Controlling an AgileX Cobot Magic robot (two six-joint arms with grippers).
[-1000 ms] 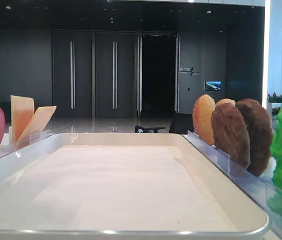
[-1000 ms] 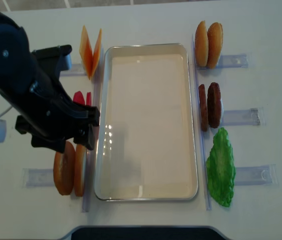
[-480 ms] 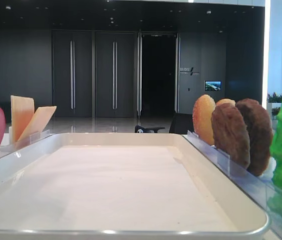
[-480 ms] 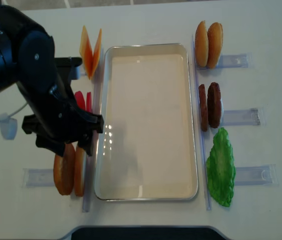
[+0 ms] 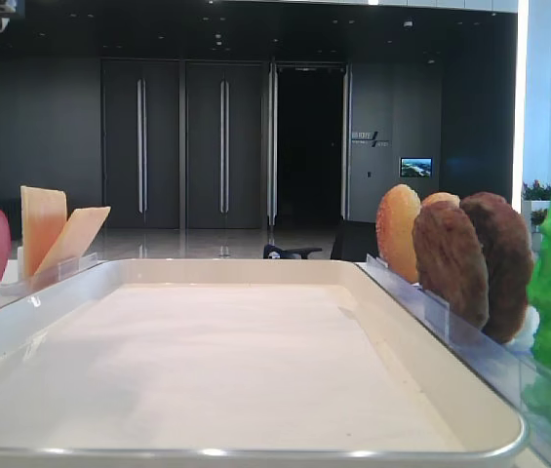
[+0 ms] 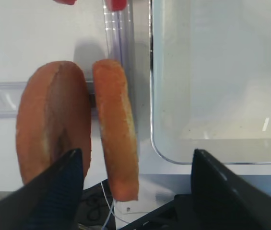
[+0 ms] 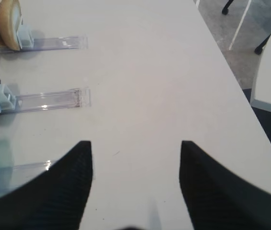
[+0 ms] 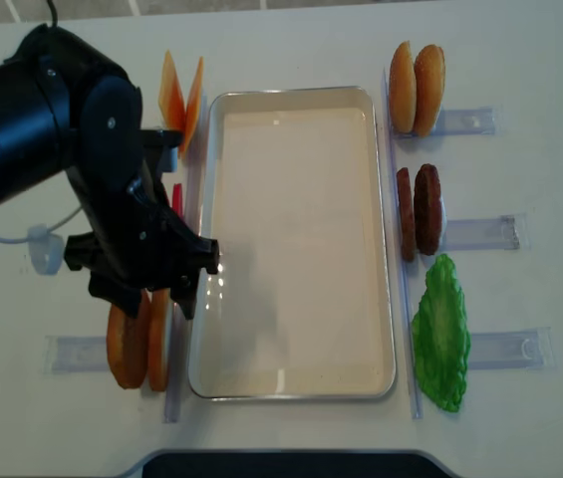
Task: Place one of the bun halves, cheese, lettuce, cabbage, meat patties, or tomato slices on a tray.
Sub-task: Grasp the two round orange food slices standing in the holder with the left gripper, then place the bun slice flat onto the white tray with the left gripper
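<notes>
In the overhead view our left tool (image 8: 146, 289) has swung from the left edge toward the tray (image 8: 296, 378) and now hangs over the two buns (image 8: 140, 344) standing on edge at lower left. The left wrist view shows its two dark fingers (image 6: 61, 191) spread wide on either side of them, touching neither, so the tool is released and holds nothing. The nearer bun (image 6: 118, 129) stands just beside the tray's rim.

We read this as lining up a pick: one bun should come up next, and the tray is still bare.

Our right tool (image 7: 135, 191) is also spread, over bare surface (image 7: 140, 86) at the right. Cheese (image 8: 181, 100), patties (image 8: 419, 211) and lettuce (image 8: 442, 334) sit untouched in their holders.
</notes>
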